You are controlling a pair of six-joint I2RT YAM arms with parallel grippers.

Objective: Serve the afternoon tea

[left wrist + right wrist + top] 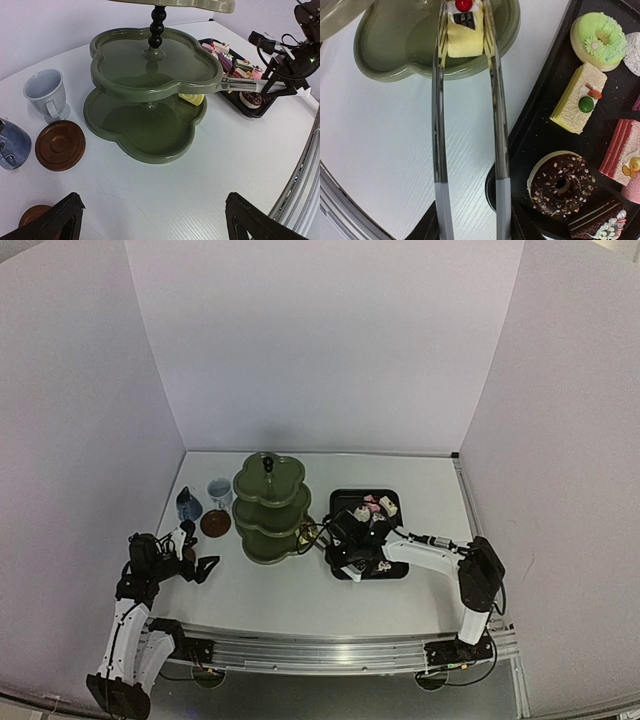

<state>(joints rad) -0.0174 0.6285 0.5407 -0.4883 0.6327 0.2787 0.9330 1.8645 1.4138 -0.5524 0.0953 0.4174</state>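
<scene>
1. The left gripper [152,197] is seen low over the table [165,200]. Its fingers [60,220] are spread wide and nothing is held between them.
2. The right gripper [279,82] is clamped on the handle end of the tongs [437,125] (its own fingers are hardly made out in the right wrist view).
3. The two arms of the tongs are pressed nearly parallel, and a yellow cake [465,30] is pinched between their tips. The cake is topped with a red cherry and a dark square.
4. The yellow cake is placed over the near-right lobe of the lowest tier of the stand [145,150], under the edge of the middle tier. Whether it rests on the tier or hangs just above it cannot be told.
5. The tray [530,135] is set just to the right of the stand. On it lie a green ring [597,32], a green slice [577,97], a pink slice [620,150], a chocolate ring [562,185] and a chocolate slice [595,220].
6. To the left of the stand a pale cup [47,95] is stood upright on the table, with a blue cup [12,145] farther left.
7. A saucer [60,145] is laid bare between the blue cup and the stand, just in front of the pale cup. A second saucer [35,215] is partly hidden beside the left gripper's left finger.
</scene>
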